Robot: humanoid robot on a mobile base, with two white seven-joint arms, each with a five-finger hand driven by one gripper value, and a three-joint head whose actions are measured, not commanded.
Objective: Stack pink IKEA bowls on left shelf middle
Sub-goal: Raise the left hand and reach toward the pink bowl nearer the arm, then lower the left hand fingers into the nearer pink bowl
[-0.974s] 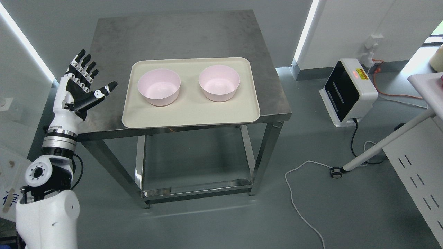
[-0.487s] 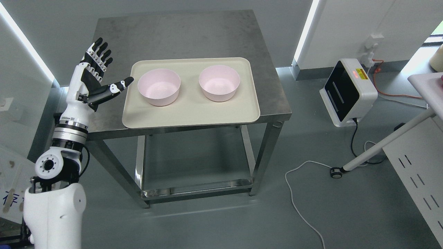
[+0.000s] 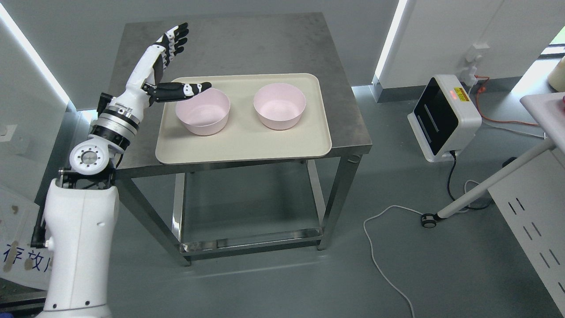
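Hand (image 3: pixel 161 70) spread above left bowl (image 3: pixel 202 111).

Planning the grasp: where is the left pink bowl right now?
In the head view, the left round pink plastic bowl sits on the cream tray's left half, under the left hand's thumb.

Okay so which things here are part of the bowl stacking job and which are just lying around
Part of the job:
left pink bowl
right pink bowl
cream tray under both bowls
left hand, open, beside the left bowl
steel table

Just lying about:
white box unit on the floor
white cable
orange cable
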